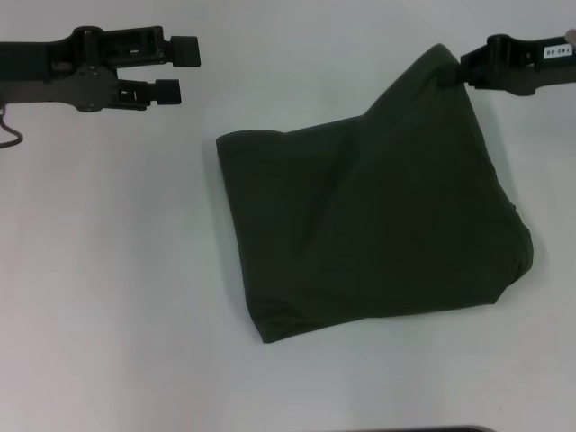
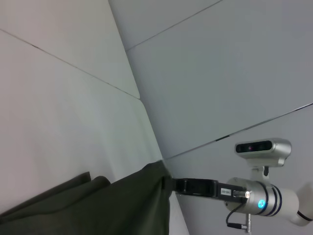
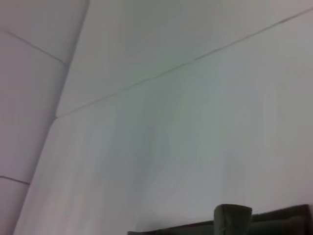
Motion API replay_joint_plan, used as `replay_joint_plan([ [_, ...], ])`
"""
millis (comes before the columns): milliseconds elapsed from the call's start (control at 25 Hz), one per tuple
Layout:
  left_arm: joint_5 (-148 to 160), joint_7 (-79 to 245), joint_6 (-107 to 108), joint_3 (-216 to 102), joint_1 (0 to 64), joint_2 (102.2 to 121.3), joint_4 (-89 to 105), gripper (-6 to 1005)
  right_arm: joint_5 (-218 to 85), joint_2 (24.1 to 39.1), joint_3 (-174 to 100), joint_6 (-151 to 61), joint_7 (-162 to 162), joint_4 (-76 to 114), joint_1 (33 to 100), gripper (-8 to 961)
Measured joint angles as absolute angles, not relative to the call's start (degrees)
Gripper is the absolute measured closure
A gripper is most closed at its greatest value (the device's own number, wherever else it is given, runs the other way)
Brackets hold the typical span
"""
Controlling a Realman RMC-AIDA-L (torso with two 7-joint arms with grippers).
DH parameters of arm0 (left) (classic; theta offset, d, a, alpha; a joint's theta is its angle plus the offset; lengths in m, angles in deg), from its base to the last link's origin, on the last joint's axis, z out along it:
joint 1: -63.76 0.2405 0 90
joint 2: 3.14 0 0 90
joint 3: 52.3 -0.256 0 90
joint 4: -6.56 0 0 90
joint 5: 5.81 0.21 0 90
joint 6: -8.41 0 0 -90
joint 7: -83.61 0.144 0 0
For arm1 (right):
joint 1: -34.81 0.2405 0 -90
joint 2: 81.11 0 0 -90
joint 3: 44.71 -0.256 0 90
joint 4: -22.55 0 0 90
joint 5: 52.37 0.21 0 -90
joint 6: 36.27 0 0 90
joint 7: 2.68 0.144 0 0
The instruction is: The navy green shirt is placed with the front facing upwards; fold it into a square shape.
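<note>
White worktop carries everything. Near its far left edge the left gripper hovers, fingers spread, holding nothing. The folded dark olive-green cotton shirt lies right of centre, its far right corner lifted, pinched by the right gripper.

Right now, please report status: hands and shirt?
Left hand open, clear of shirt. Right hand pinching navy green shirt corner, lifted. Nothing in the way.

A robotics lab or test cell, it seems: a bare white table, plain grey panelled walls (only seams), nothing domestic.
</note>
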State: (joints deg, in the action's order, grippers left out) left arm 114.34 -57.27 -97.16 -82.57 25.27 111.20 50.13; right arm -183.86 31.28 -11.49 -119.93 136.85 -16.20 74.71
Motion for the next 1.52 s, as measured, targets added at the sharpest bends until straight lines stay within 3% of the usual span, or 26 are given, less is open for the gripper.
replay_joint_plan([
  [360, 114.32, -57.27, -97.0, -82.44, 25.16, 111.21, 49.72, 50, -186.04, 29.75, -11.53, -117.62, 138.27, -17.16, 73.58, 928],
  [920, 113.59, -57.27, -97.06, -82.44, 26.35, 111.68, 49.34, 51, -186.01, 32.44, -11.1, -110.79, 135.0, -16.29, 75.88, 927],
  [1360, 112.72, -57.27, -97.41, -82.47, 27.22, 111.78, 49.36, 51, -186.04, 33.24, -8.36, -105.69, 134.87, -13.1, 77.07, 927],
  [1520, 112.48, -57.27, -97.57, -82.53, 27.33, 111.87, 49.36, 50, -186.2, 32.94, -7.45, -104.37, 135.22, -12.94, 76.78, 848],
])
